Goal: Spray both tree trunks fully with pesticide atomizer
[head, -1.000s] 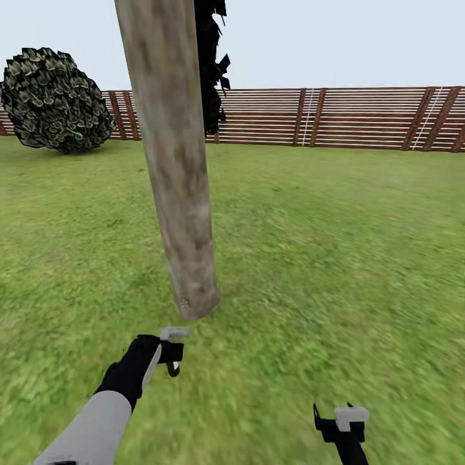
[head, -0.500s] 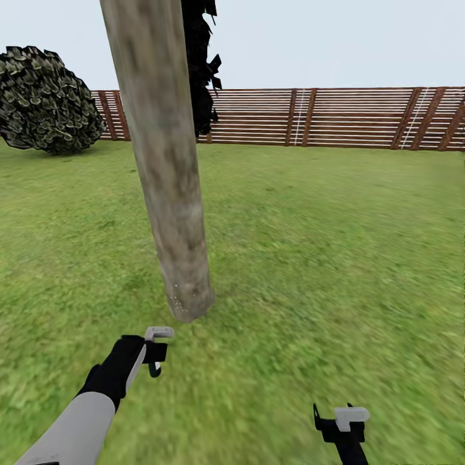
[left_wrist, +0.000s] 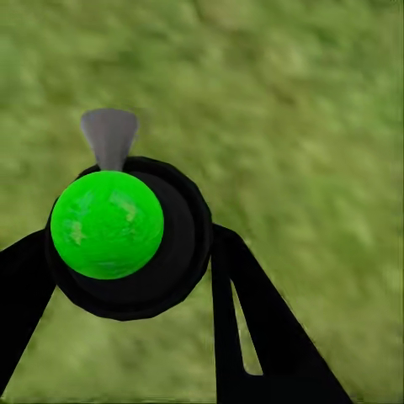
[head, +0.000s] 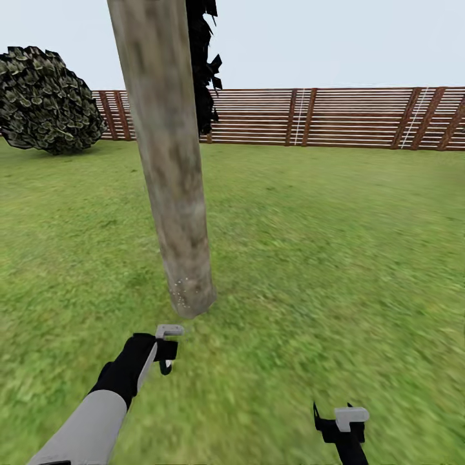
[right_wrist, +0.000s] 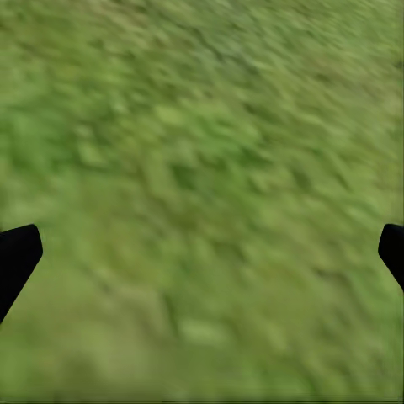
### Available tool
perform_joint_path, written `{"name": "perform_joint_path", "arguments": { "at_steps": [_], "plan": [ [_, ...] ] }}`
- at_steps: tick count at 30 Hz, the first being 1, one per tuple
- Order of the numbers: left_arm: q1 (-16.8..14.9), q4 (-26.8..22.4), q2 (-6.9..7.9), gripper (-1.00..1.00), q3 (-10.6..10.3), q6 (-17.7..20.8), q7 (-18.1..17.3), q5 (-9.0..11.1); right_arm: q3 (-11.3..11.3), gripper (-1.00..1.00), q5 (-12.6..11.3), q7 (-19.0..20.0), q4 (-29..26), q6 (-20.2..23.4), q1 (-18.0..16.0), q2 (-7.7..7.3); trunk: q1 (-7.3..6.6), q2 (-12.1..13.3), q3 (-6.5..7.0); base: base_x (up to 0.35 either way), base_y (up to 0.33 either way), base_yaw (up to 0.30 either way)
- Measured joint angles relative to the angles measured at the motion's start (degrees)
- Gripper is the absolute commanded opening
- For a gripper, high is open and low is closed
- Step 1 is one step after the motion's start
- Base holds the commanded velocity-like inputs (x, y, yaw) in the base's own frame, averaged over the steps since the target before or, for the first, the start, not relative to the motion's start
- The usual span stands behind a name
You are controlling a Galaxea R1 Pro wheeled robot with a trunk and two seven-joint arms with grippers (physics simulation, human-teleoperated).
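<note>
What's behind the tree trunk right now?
Behind the tree trunk hangs dark foliage, then lawn running to the slat fence. The trunk covers part of the fence and foliage.

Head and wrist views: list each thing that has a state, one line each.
Pesticide atomizer: held between the left gripper's fingers.
Left gripper: shut on the atomizer, near the trunk's base.
Right gripper: open, empty, over grass.
Tree trunk: leaning, whitish specks only near its base.

Garden setting: mottled green grass floor (head: 336,258) throughout; brown horizontal-slat fence (head: 349,117) from 11 to 2 o'clock; round dark bush (head: 48,100) at 10 o'clock; pale, even sky (head: 336,42) at 12 o'clock.
</note>
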Motion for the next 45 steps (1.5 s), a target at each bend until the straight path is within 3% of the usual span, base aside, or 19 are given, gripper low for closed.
{"name": "perform_joint_path", "arguments": {
  "at_steps": [4, 7, 10, 14, 16, 20, 25, 31, 34, 35, 40, 44, 45],
  "plan": [
    [-0.40, -0.07, -0.27, -1.00, -0.15, 0.13, 0.04, 0.85, 0.00, 1.00, 0.00, 0.00, 0.00, 0.00, 0.00, 0.00, 0.00, 0.00, 0.00, -0.015, 0.007, 0.000],
    [-2.56, -0.11, -2.83, -1.00, -0.17, 0.29, 0.12, 1.21, 0.00, 1.00, 0.00, 0.00, 0.00, 0.00, 0.00, 0.00, -0.01, 0.00, 0.01, -0.001, 0.000, 0.000],
    [-4.40, -0.07, -3.79, -1.00, -0.13, 0.58, 0.14, 0.83, 0.00, 1.00, 0.00, 0.00, 0.00, 0.00, 0.00, 0.00, 0.00, 0.00, 0.00, 0.000, 0.000, 0.000],
    [-4.94, -0.01, -2.63, -1.00, 0.21, 0.68, 0.17, 0.18, 0.01, 1.00, 0.01, 0.00, 0.00, 0.00, 0.00, 0.00, 0.00, 0.00, 0.00, 0.000, 0.000, -0.059],
    [-4.96, -0.01, 0.57, -1.00, 0.42, 0.70, 0.10, -0.02, 0.01, 1.00, 0.01, 0.00, 0.00, 0.00, 0.00, 0.00, 0.00, 0.00, 0.00, 0.000, 0.000, -0.243],
    [-4.63, 0.05, 4.52, -1.00, 0.54, 0.69, -0.08, 0.38, 0.01, 1.00, 0.01, 0.00, 0.00, 0.00, 0.00, 0.00, 0.00, 0.00, 0.00, 0.000, 0.000, -0.275],
    [-4.31, 0.05, 4.06, -1.00, 0.24, 0.72, -0.07, 1.28, 0.00, 1.00, 0.01, 0.00, 0.00, 0.00, 0.00, 0.00, 0.00, 0.00, 0.00, 0.000, 0.000, -0.161],
    [-5.02, -0.01, -0.65, -1.00, -0.03, 0.73, 0.03, 1.11, 0.00, 1.00, 0.00, 0.00, 0.00, 0.00, 0.00, 0.00, 0.00, 0.00, 0.00, 0.000, 0.000, -0.008],
    [-5.01, -0.01, -0.45, -1.00, 0.23, 0.77, -0.15, 0.99, 0.00, 1.00, 0.01, 0.00, 0.00, 0.00, 0.00, 0.00, 0.00, 0.00, 0.00, 0.000, 0.000, 0.000],
    [-5.10, -0.03, 0.73, -1.00, 0.45, 0.76, -0.23, 0.34, 0.01, 1.00, 0.01, 0.00, 0.00, 0.00, 0.00, 0.00, 0.00, 0.00, 0.00, 0.000, 0.000, 0.000],
    [-5.41, -2.87, 5.79, -1.00, 0.59, 3.80, -0.35, 0.77, 0.00, 1.00, 0.01, 0.00, 0.00, 0.00, 0.00, 0.00, 0.00, 0.00, 0.00, 0.000, 0.000, 0.000],
    [-5.37, -4.82, 5.24, -1.00, 0.34, 4.58, -0.38, 1.51, 0.00, 1.00, 0.00, 0.00, 0.00, 0.00, 0.00, 0.00, 0.00, 0.00, 0.00, 0.000, 0.000, 0.000],
    [-5.68, -5.30, 3.06, -1.00, 0.10, 4.68, -0.36, 1.44, 0.01, 1.00, 0.01, 0.00, 0.00, 0.00, 0.00, 0.00, 0.00, 0.00, 0.00, 0.000, 0.000, 0.000]
  ]
}}
